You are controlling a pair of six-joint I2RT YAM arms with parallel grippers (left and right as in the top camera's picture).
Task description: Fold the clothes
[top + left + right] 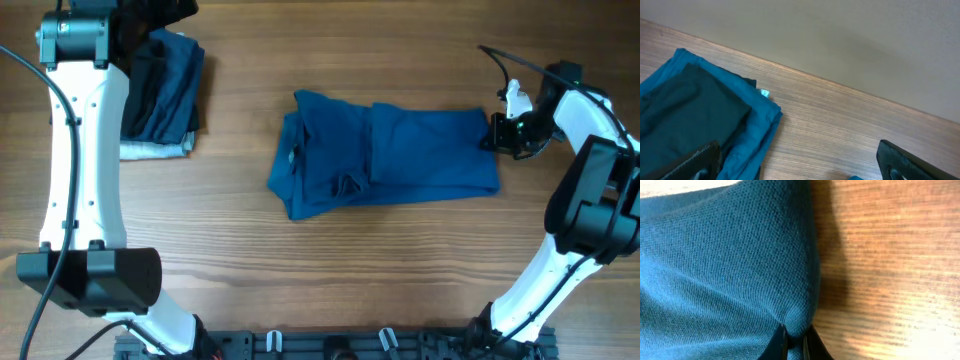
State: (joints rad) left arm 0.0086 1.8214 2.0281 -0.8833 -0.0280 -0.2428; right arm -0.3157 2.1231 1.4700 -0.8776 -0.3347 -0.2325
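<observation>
Pinching the edge of the blue shirt (390, 160)
Your right gripper (794, 342) nips a cloth fold; lift low, carry across evenly, while your left gripper (797, 165) gapes wide.

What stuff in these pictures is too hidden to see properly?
- Overhead: the left arm covers part of the pile of folded clothes.
- Overhead: the inner layers of the shirt are hidden by its own folds.
- Right wrist: only a patch of the shirt shows. The picture edges cut off the rest, and most of the right tool.
- Left wrist: a tiny pale thing beside the pile is too small to name.
</observation>
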